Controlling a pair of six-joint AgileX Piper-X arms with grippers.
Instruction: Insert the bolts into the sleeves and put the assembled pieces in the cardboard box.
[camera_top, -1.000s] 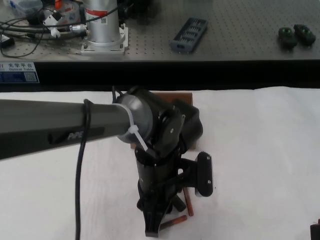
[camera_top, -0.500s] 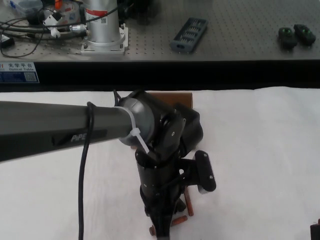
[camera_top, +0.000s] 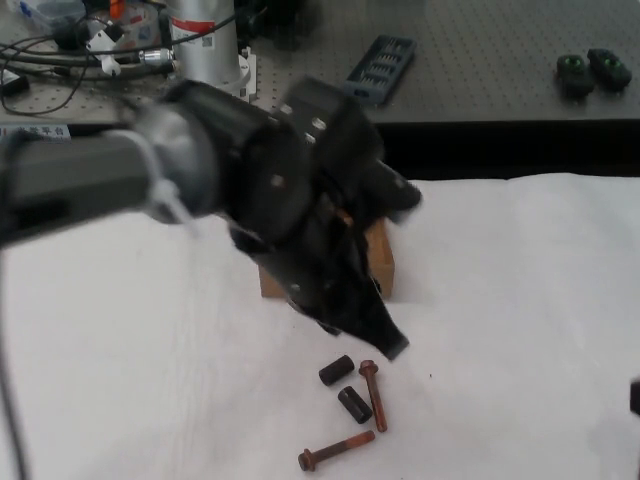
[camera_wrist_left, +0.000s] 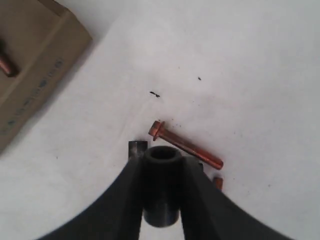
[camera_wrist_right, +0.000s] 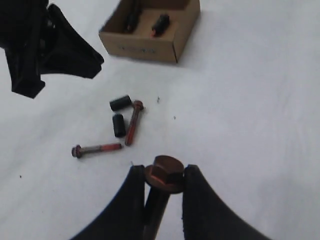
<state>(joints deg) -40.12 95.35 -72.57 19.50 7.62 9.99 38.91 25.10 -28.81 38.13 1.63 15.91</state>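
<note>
My left gripper (camera_wrist_left: 162, 166) is shut on a black sleeve (camera_wrist_left: 162, 202), held above the white cloth. In the high view that gripper (camera_top: 384, 343) hangs just in front of the cardboard box (camera_top: 381, 258). My right gripper (camera_wrist_right: 164, 173) is shut on a copper bolt (camera_wrist_right: 155, 208), head up, nearer the front of the bench. Between them on the cloth lie two loose black sleeves (camera_wrist_right: 120, 103) (camera_wrist_right: 119, 125) and two bolts (camera_wrist_right: 133, 122) (camera_wrist_right: 97, 148). The box (camera_wrist_right: 150, 47) holds two dark pieces with copper ends (camera_wrist_right: 160, 22).
White cloth (camera_top: 520, 300) covers the bench, with free room to the right of the loose parts. Behind it a perforated metal table carries a blue rack (camera_top: 378, 66), a silver post base (camera_top: 205, 50) and cables.
The left arm has risen from the cloth with the sleeve in its gripper. The loose sleeves and bolts it covered now show.
</note>
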